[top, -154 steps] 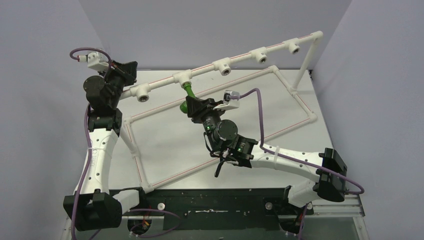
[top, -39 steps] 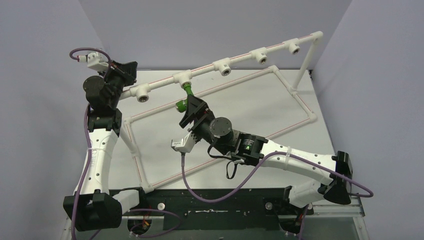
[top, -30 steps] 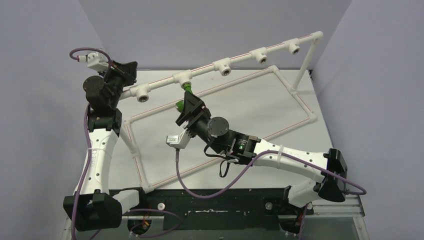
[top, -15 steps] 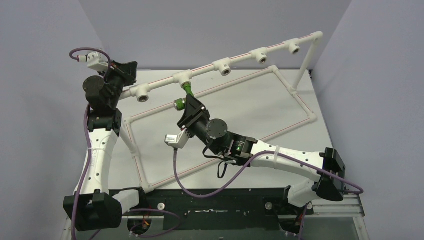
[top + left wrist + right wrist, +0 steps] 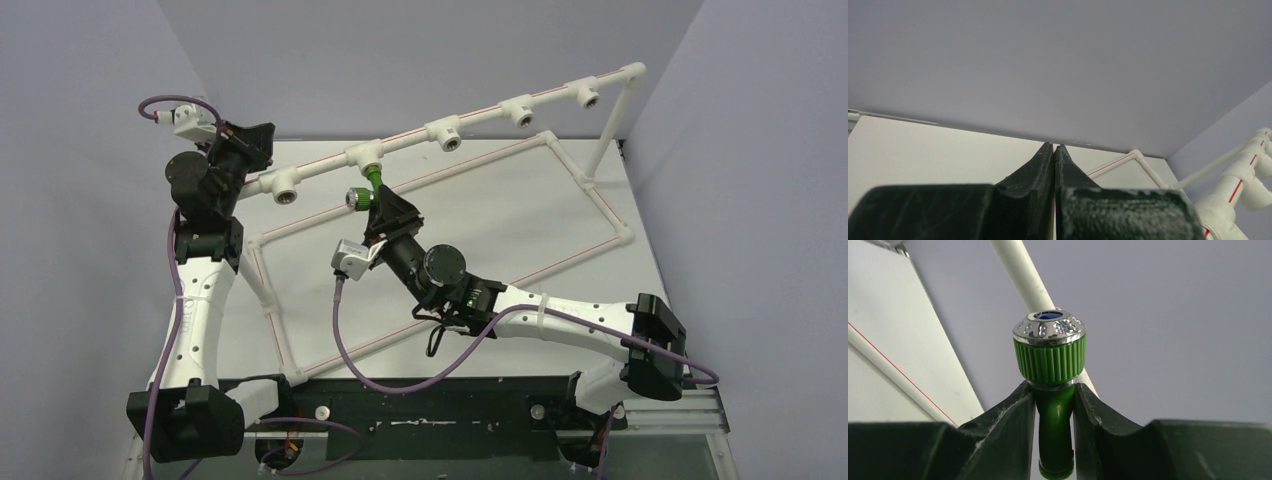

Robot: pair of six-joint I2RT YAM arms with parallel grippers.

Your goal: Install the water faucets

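At the far left of the table (image 5: pixel 480 225), the left gripper (image 5: pixel 1054 146) sits up beside the left end of the raised pipe rail (image 5: pixel 485 118). Its fingers (image 5: pixel 1030 172) are pressed flat together with nothing between them, and the rail shows only at the right edge of the left wrist view. Further right, the green faucet (image 5: pixel 372 182) hangs off the near side of the second tee (image 5: pixel 364 155) from the left on that rail, its upper end meeting the tee's outlet. The right gripper (image 5: pixel 1052 386) reaches in from the near right, with its two fingers (image 5: pixel 1008 415) pinching the faucet's green stem just below the ribbed knob and its chrome cap. On the tabletop, the low pipe frame (image 5: pixel 592 196) runs on to the far right corner.
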